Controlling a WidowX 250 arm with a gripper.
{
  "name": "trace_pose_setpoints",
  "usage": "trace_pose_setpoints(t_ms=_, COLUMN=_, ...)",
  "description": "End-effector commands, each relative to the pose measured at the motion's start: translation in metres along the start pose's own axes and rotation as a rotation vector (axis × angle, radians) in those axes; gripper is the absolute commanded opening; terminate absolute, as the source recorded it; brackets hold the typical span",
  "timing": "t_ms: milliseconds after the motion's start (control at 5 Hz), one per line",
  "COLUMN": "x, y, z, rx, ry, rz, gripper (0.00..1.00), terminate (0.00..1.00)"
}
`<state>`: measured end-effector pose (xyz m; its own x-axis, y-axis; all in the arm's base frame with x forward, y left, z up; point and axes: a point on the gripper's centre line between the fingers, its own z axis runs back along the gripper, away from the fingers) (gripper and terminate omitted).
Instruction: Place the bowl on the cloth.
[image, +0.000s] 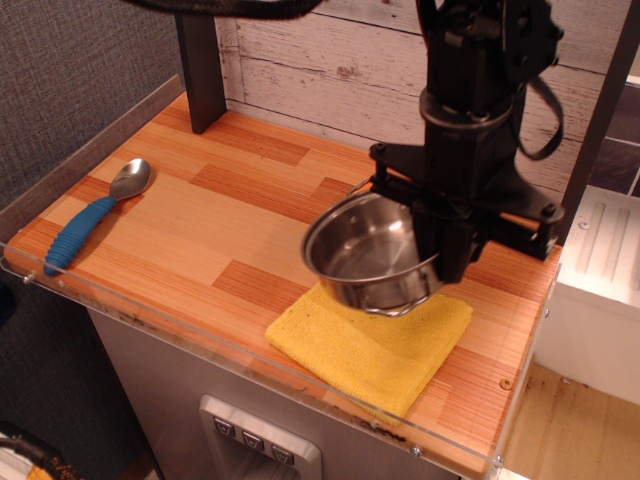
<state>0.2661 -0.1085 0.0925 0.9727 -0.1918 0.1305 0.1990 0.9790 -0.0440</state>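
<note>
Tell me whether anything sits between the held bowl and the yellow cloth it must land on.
Nothing visible does. The bowl, gripped at its rim by the gripper, hangs tilted over the cloth; the cloth's visible surface is bare. The spoon lies far off.

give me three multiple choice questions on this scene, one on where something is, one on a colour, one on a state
1. Where does the spoon lie on the table?
A. on the cloth
B. near the left edge
C. inside the bowl

2. What colour is the cloth?
A. yellow
B. green
C. white

3. What state is the bowl in?
A. flat on the wood
B. upside down on the cloth
C. held tilted by the hand above the cloth

Answers:
1 B, the spoon lies by the left edge, far from the cloth.
2 A, the towel is plainly yellow.
3 C, the hand grips the bowl's rim and its opening faces partly toward the camera.
</note>
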Motion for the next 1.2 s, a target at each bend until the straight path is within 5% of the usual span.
trace_pose_setpoints(t_ms=0, x=0.000, y=0.004, z=-0.010, rx=-0.021, ry=0.082, rz=-0.022, gripper=0.00, terminate=0.00)
trace_pose_setpoints(t_ms=800, x=-0.009, y=0.010, z=-0.017, rx=-0.012, ry=0.198, rz=0.013, gripper=0.00, terminate=0.00)
trace_pose_setpoints(t_ms=1000, x=-0.010, y=0.011, z=-0.015, rx=-0.015, ry=0.209, rz=0.027, gripper=1.00, terminate=0.00)
